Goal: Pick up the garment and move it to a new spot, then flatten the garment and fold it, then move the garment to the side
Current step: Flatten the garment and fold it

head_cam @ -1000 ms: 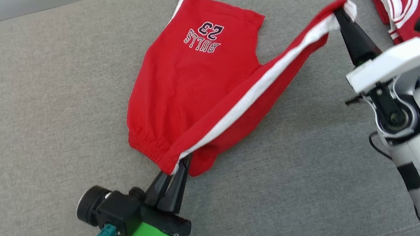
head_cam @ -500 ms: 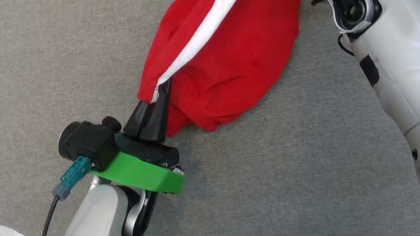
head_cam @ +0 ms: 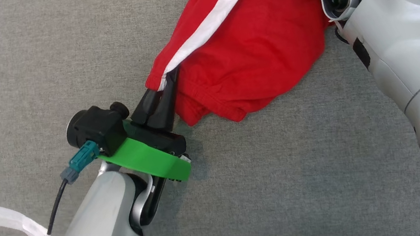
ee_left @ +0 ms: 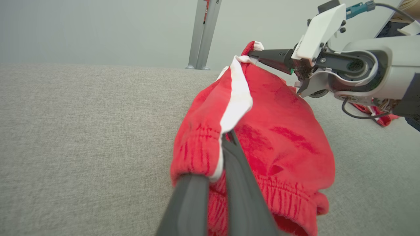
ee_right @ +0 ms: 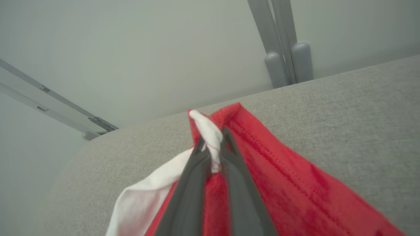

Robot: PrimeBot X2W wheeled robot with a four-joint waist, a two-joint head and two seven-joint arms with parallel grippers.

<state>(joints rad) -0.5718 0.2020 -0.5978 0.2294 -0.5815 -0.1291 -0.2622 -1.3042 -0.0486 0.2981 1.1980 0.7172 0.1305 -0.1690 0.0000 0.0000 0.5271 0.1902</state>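
Over grey upholstered surface [head_cam: 31, 58], head view: red garment [head_cam: 250, 54] strung between both grippers, bunched, sagging in the middle. Runs from centre frame up to the top edge, beside the right forearm [head_cam: 401, 28]. Carries white side stripe [head_cam: 214, 17] along its upper edge. Sags at its lowest fold close to the surface; cannot tell whether touching.

Left gripper [head_cam: 169, 78]: pinched tight on the garment's elastic waistband [ee_left: 197, 154], at the end of the stripe. Confirmed in left wrist view, with red cloth and white trim clamped between both dark fingers. Sits at the garment's lower-left end, with green plate [head_cam: 144, 162] and black camera body [head_cam: 93, 128] behind the fingers. White tape strip [head_cam: 7, 220] tied to the cable at the left forearm.

Right gripper [ee_left: 252, 54]: seen in left wrist view at upper right, fingers roughly level, tips clamped on the garment's far corner, at the junction of white trim and red hem. Agrees with right wrist view: two fingers meeting on a twist of white trim, stitched red hem falling away to the right. Holds that corner above the surface.

Background: pale wall, grey upright posts [ee_right: 285, 62] beyond the surface's far edge. Second red cloth [ee_left: 382, 119] on the surface under the right arm, apart from the held garment.
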